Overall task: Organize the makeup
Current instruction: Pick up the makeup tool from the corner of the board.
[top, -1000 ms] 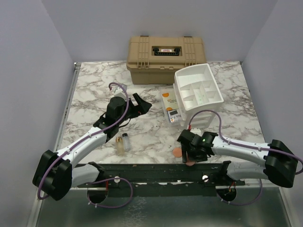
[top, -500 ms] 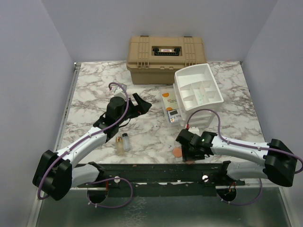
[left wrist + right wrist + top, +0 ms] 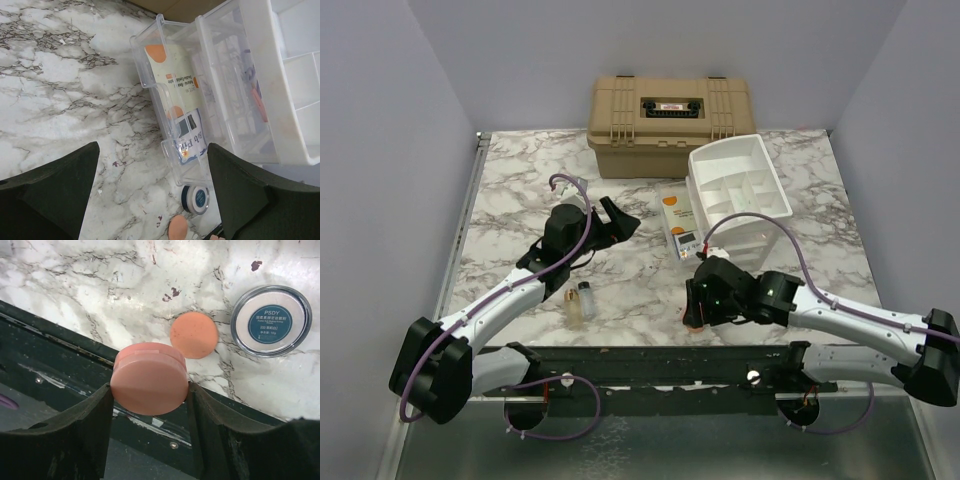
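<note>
On your left, the two tiny clear bottles (image 3: pixel 578 300) stand side by side on the marble table (image 3: pixel 520 190), close to your left arm. Your left gripper (image 3: pixel 617 222) is a bit farther back. It is spread wide with nothing in it, near the clear drawer (image 3: pixel 170 115) that sticks out of the white tray (image 3: pixel 740 185). Your right gripper (image 3: pixel 149 407) squeezes the pink round disc (image 3: pixel 149 378) between its fingers, up over the near edge of the table. The orange disc (image 3: pixel 194 334) lies flat on the marble, and the small round jar (image 3: pixel 270 321) sits just beside it, not touching
</note>
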`<state>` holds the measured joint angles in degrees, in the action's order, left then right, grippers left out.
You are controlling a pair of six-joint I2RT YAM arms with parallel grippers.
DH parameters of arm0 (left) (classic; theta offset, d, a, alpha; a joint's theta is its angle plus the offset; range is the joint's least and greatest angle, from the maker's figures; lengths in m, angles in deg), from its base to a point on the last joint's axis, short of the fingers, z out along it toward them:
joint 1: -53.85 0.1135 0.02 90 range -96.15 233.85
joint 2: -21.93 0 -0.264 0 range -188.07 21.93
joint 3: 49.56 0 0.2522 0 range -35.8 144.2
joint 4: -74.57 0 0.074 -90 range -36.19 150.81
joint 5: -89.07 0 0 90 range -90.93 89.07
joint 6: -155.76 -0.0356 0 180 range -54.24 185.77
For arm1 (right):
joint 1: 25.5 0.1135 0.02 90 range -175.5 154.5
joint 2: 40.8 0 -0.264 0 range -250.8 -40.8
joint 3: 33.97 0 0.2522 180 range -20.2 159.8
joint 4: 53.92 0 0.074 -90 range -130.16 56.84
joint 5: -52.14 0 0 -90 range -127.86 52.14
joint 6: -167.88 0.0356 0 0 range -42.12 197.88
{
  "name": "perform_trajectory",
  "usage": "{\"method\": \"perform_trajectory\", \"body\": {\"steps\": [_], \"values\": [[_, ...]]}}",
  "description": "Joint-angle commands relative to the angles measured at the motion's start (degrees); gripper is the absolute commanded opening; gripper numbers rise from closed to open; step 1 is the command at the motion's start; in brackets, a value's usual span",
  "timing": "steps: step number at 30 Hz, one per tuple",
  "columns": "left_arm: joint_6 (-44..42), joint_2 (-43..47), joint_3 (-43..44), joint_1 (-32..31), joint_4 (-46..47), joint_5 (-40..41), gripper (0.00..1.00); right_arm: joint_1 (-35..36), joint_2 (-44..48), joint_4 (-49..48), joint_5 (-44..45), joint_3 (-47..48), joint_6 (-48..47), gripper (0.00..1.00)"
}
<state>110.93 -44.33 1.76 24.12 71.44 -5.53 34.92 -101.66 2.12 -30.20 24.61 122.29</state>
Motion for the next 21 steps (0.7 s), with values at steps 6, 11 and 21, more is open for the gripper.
{"method": "perform_trajectory", "body": {"steps": [6,11,21], "values": [[0.1,0.9,-0.5,0.6,0.9,-0.9,0.91,0.4,-6.0,-3.2,-2.5,3.4,-5.1,0.45],[0.2,2.7,-0.9,0.8,-0.3,1.3,0.91,1.4,-10.4,-2.2,-0.8,12.0,-9.6,0.45],[1.5,15.7,-4.4,1.6,-5.4,16.3,0.91,4.1,-26.5,9.3,13.8,37.2,-19.4,0.46]]}}
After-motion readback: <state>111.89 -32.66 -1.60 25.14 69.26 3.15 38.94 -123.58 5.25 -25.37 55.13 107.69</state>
